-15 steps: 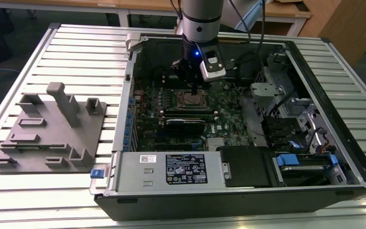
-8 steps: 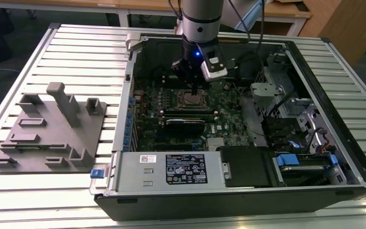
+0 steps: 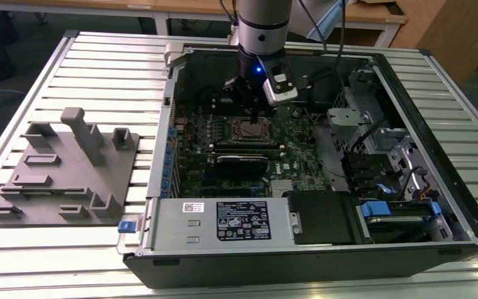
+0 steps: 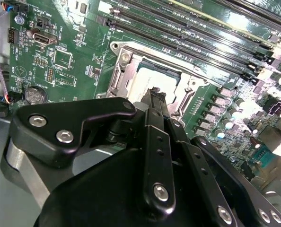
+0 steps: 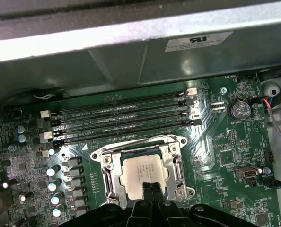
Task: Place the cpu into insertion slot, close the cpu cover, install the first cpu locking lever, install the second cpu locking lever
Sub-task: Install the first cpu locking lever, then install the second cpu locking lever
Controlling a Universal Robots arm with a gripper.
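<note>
The cpu (image 5: 143, 172): a small flat square chip with a dull silver-grey metal top, lying flat in the insertion slot (image 5: 113, 189), the square socket recess with a silvery metal rim on the green motherboard (image 5: 225, 156). It sits beside the long black memory slots (image 5: 121, 118).

The cpu cover (image 5: 178, 165): a thin silvery metal frame with a large square window. It looks folded down around the chip, whose top shows through the window in both wrist views.

Locking lever (image 5: 140, 140): a thin wire rod runs along a socket edge facing memory slots. Whether it is hooked home I cannot tell.

Gripper (image 5: 150, 188): black fingers drawn together with nothing between them, tips down over the chip's metal top, within the cover's window. In the exterior view the gripper (image 3: 254, 117) stands upright over the socket, toward the back wall of the open black computer case (image 3: 463, 205), on a slatted metal table (image 3: 98, 75).

Step in hand: by my reading the chip is placed, and the work is on pressing the cover shut or starting on a lever.

What the move calls for: a light, straight push kept on the metal frame or wire, not on the chip, and no sideways drag across the socket.
</note>
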